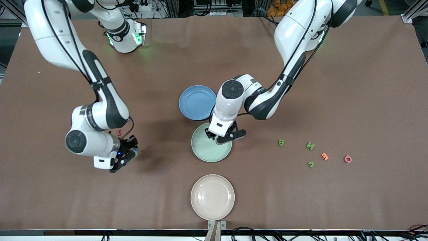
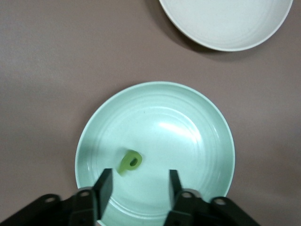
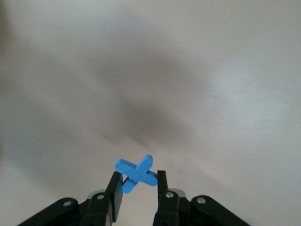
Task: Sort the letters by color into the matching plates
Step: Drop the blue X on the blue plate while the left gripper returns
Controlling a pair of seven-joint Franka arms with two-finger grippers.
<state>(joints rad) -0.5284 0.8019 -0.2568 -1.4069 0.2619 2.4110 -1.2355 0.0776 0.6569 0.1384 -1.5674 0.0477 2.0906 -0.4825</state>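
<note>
My left gripper [image 1: 214,136] hangs open over the mint green plate [image 1: 209,152]. In the left wrist view the gripper [image 2: 139,181] is empty, and one green letter [image 2: 130,162] lies in the plate [image 2: 188,141] just past the fingertips. My right gripper [image 1: 128,152] is low over the bare table toward the right arm's end. In the right wrist view it [image 3: 137,181] is shut on a blue X letter [image 3: 137,173]. The blue plate [image 1: 197,102] lies beside the green one, farther from the front camera. Three green letters [image 1: 310,145] lie toward the left arm's end.
A beige-pink plate [image 1: 212,196] lies near the front edge and also shows in the left wrist view [image 2: 225,23]. An orange letter [image 1: 324,156] and a pink letter [image 1: 347,159] lie among the green ones. A dark red letter [image 1: 117,132] peeks out beside the right arm's wrist.
</note>
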